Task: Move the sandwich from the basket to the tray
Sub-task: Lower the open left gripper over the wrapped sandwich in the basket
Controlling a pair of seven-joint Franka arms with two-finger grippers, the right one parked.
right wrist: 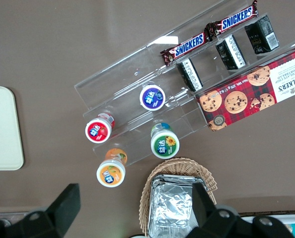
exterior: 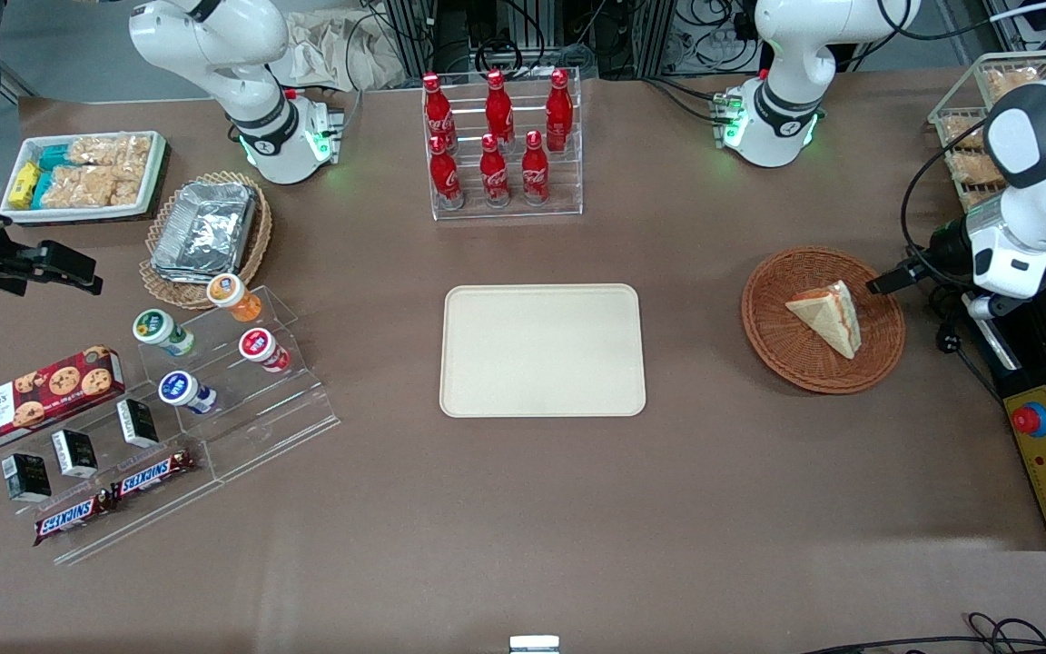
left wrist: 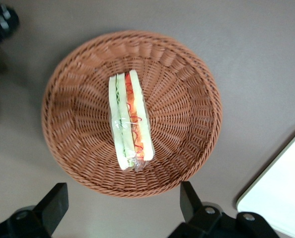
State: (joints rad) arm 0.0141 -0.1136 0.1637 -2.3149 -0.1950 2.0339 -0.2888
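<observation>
Tool spread above sandwich, basket

- The gripper is cut by the left wrist view's edge: only two dark fingers show, spread wide apart, above the basket rim.
- In the front view the gripper is a small dark shape at the basket's edge; its fingers cannot be told apart there.
- The tray is cropped in the left wrist view, showing one rounded corner only.
- The sandwich filling is only a thin orange stripe in the front view.
- The wire rack of bagged snacks is partly hidden by the working arm.
</observation>
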